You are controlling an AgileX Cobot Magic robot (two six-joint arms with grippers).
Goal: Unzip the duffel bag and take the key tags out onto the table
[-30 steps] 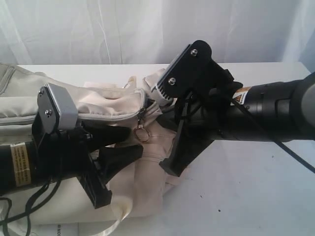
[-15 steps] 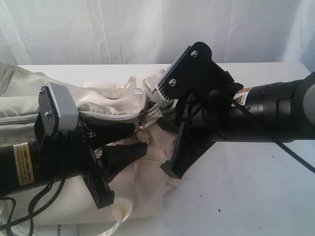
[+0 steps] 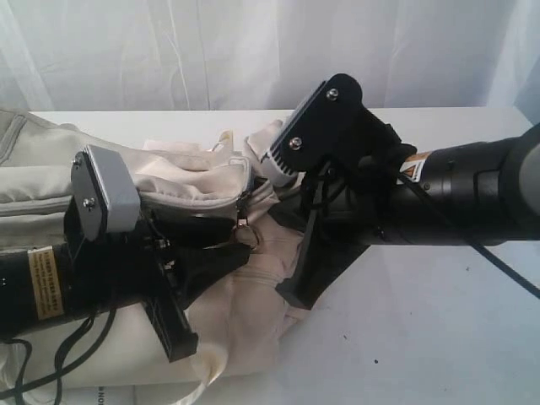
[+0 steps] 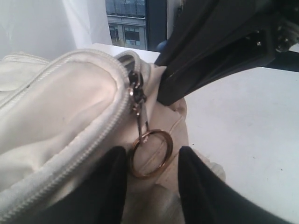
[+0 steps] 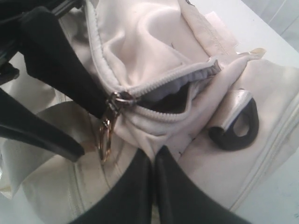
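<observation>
Left wrist view shows my left hand (image 4: 152, 156) partly open, its black fingers (image 4: 110, 186) on either side of the brass ring (image 4: 150, 154) that hangs from the zip pull, not closed on it. My right hand (image 5: 153, 156) is narrowed right down, pinching a fold of the cream bag (image 5: 154, 42) just below the zip (image 5: 159, 84), which gapes a little and is dark inside. The bag lies on the white worktop (image 3: 439, 321). A yellow label (image 3: 44, 283) on my left arm and a warning sticker (image 3: 413, 166) on my right arm carry print too small to read.
</observation>
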